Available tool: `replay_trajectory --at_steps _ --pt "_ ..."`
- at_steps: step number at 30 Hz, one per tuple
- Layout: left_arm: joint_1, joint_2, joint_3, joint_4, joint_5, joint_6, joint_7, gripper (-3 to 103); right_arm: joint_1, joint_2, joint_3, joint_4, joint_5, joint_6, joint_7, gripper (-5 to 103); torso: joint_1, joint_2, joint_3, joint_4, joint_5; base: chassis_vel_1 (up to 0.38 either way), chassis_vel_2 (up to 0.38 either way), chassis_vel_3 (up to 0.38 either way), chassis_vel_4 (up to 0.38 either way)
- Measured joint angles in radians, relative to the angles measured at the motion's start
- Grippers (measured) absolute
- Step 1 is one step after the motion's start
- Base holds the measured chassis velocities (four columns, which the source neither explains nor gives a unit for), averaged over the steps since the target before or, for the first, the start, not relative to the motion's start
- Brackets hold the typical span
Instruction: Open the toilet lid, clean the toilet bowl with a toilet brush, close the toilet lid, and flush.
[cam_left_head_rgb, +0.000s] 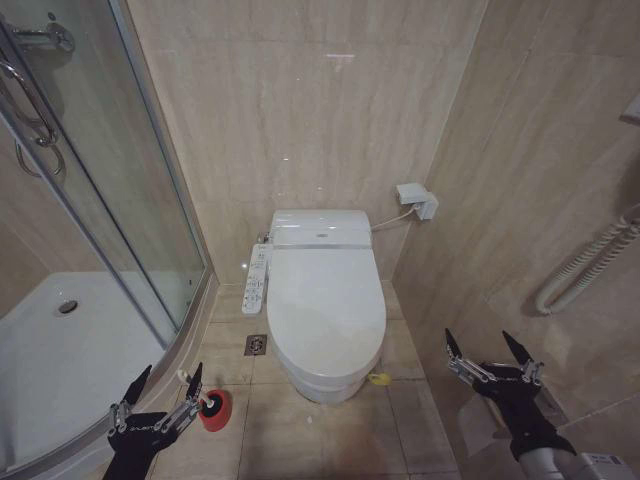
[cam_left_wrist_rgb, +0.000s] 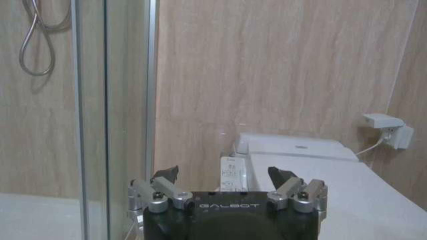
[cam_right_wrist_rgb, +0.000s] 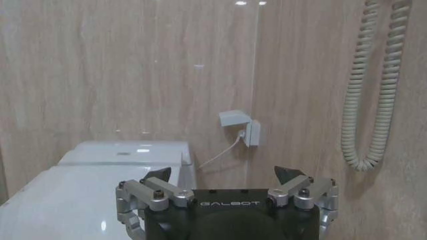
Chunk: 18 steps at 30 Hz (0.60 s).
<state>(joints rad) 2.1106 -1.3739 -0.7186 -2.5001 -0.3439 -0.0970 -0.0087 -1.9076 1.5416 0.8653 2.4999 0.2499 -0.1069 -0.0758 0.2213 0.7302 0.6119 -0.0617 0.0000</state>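
Bathroom corner with beige marbled wall tiles (cam_left_head_rgb: 300, 110) and a matching tiled floor (cam_left_head_rgb: 330, 430). A curved glass shower enclosure (cam_left_head_rgb: 120, 180) with a white tray (cam_left_head_rgb: 60, 350) occupies the left side. A floor drain (cam_left_head_rgb: 256, 345) lies beside it. A wall socket (cam_left_head_rgb: 418, 200) and a coiled hose (cam_left_head_rgb: 590, 265) hang on the walls.

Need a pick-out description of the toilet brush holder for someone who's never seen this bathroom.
Start at the white toilet against the back wall, lid down. On the floor tiles toward the robot's left, near the curved shower base, stands a small round red holder cup with the toilet brush in it, by the left gripper. It's the only red thing there.
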Motion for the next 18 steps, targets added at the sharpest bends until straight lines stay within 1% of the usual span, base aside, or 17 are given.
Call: replay_trajectory --at_steps 3,6,9,14,18 --pt "0.0 0.0 0.0 0.0 0.0 0.0 0.0 92 0.005 0.008 0.014 0.0 0.005 -0.008 -0.02 100 0.0 0.0 0.0 0.0 0.0 0.0 0.0 0.0 0.0" --pt "0.0 0.0 0.0 0.0 0.0 0.0 0.0 92 0.009 0.015 0.046 0.0 0.008 -0.015 -0.071 100 0.0 0.0 0.0 0.0 0.0 0.0 0.0 0.0 0.0" --pt "0.0 0.0 0.0 0.0 0.0 0.0 0.0 92 0.021 0.017 0.07 0.0 0.03 -0.015 -0.086 100 0.0 0.0 0.0 0.0 0.0 0.0 0.0 0.0 0.0" --pt "0.0 0.0 0.0 0.0 0.0 0.0 0.0 92 0.02 0.01 0.089 0.0 0.054 -0.022 -0.088 100 0.0 0.0 0.0 0.0 0.0 0.0 0.0 0.0 0.0" --pt "0.0 0.0 0.0 0.0 0.0 0.0 0.0 92 0.002 0.021 0.074 0.0 0.053 -0.02 -0.056 100 0.0 0.0 0.0 0.0 0.0001 0.0 0.0 0.0 0.0"
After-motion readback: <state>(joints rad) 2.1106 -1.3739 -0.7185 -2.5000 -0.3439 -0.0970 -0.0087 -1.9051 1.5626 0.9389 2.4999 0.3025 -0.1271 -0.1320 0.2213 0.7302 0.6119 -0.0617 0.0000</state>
